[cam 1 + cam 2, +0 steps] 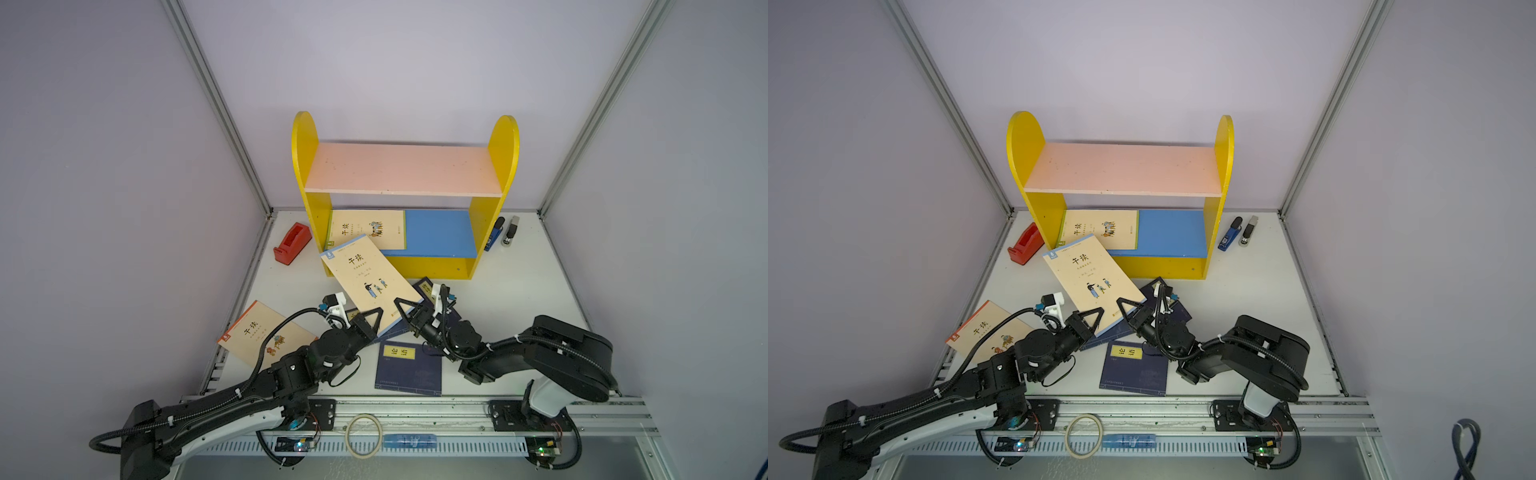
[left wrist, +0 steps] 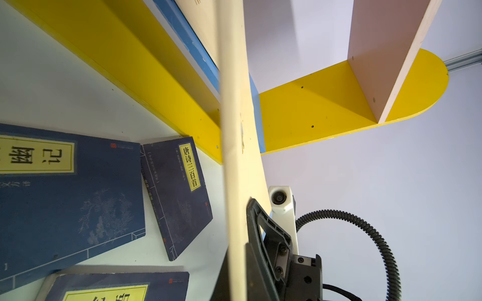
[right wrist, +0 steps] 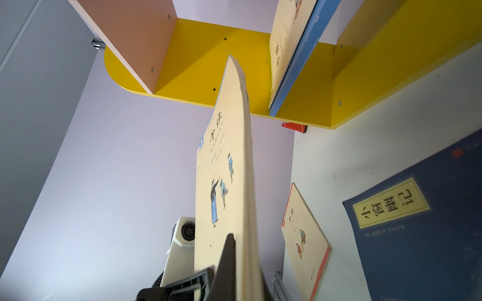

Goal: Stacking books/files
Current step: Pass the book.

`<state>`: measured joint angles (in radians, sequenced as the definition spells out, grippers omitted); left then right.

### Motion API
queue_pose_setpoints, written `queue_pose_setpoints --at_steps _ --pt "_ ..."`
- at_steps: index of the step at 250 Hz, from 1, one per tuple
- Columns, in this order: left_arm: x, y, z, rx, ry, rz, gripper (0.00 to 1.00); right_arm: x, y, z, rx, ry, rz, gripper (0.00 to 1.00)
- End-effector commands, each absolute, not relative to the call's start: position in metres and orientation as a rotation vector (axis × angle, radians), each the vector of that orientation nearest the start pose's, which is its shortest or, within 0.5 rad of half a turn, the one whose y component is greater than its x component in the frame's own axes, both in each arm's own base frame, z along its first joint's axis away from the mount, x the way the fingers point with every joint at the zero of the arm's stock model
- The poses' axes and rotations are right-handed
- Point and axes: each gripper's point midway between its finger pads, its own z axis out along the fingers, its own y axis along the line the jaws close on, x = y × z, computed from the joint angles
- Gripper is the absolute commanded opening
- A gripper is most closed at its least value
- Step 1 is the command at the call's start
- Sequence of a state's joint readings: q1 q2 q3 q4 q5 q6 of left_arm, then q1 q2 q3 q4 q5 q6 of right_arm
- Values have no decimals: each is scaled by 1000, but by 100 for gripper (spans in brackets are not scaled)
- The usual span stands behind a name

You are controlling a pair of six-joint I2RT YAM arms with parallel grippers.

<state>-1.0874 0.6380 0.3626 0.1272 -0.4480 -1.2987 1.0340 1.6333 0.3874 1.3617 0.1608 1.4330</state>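
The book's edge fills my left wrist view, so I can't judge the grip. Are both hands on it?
Observer: Yes. In both top views the left hand and right hand each clamp the near edge of the held book, which is off the table.
Operator: Is the shelf empty?
Observer: No. A shelved book lies on the left half of its blue board; the right half is bare.
Operator: Any other cream books out?
Observer: One, the third book, lying flat beside the left arm.
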Motion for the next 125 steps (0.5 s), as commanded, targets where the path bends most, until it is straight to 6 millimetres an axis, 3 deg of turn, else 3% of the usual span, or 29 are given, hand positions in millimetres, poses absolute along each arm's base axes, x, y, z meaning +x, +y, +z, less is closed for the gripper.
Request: queue_pose_setpoints --at_steps 1,22,57,85,125 --pt "197 -222 245 -509 1812 -1371 20 236 335 204 477 1648 1805 0" --pt "199 -211 250 -498 1816 -1336 36 234 330 208 456 1645 1779 0" --pt "207 -185 262 -512 1808 -1339 55 227 318 226 376 1602 1744 0" --pt "213 -165 269 -522 1807 -1343 61 223 308 238 355 1593 1717 0" --pt "219 -155 278 -494 1800 -1373 69 214 296 255 322 1600 1690 0"
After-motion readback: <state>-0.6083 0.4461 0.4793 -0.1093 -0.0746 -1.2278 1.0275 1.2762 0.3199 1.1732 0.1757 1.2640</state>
